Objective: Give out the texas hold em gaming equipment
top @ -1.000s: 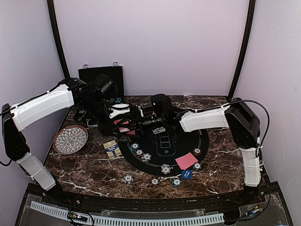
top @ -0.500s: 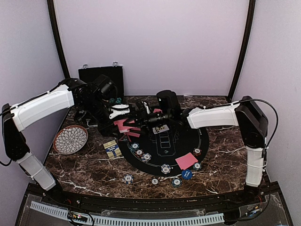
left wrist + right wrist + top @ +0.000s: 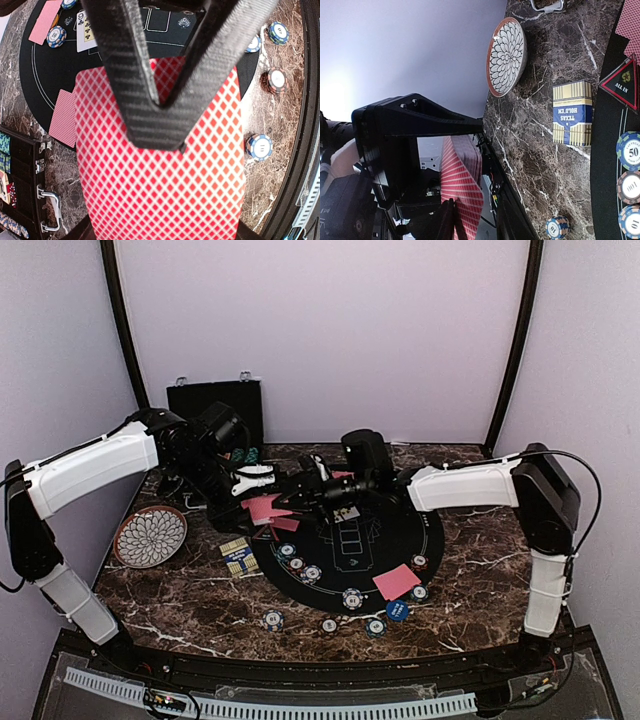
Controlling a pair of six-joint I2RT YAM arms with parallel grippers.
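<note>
1. Left gripper (image 3: 159, 122) is clenched on the deck of red-backed cards (image 3: 160, 195). In the left wrist view the deck fills the middle and bottom of the frame, and we can see one black finger pressing down on its patterned back
2. From the top camera the deck (image 3: 262, 508) is left of centre, held up off the table by the upper left edge of the black round mat (image 3: 410, 540)
3. Right gripper (image 3: 298, 490) sits just beside the deck on its right. We honestly can't tell if it's pinching a card or loose
4. Lower right on the mat there's a loose red card (image 3: 396, 581), with striped chips (image 3: 352, 598) along the bottom edge and a blue button disc (image 3: 397, 610) at the lower right edge
5. The Texas Hold'em card box (image 3: 237, 556) lies just left of the mat, the petal plate (image 3: 150, 536) is further left, and the black case (image 3: 215, 405) stands at the back wall
</note>
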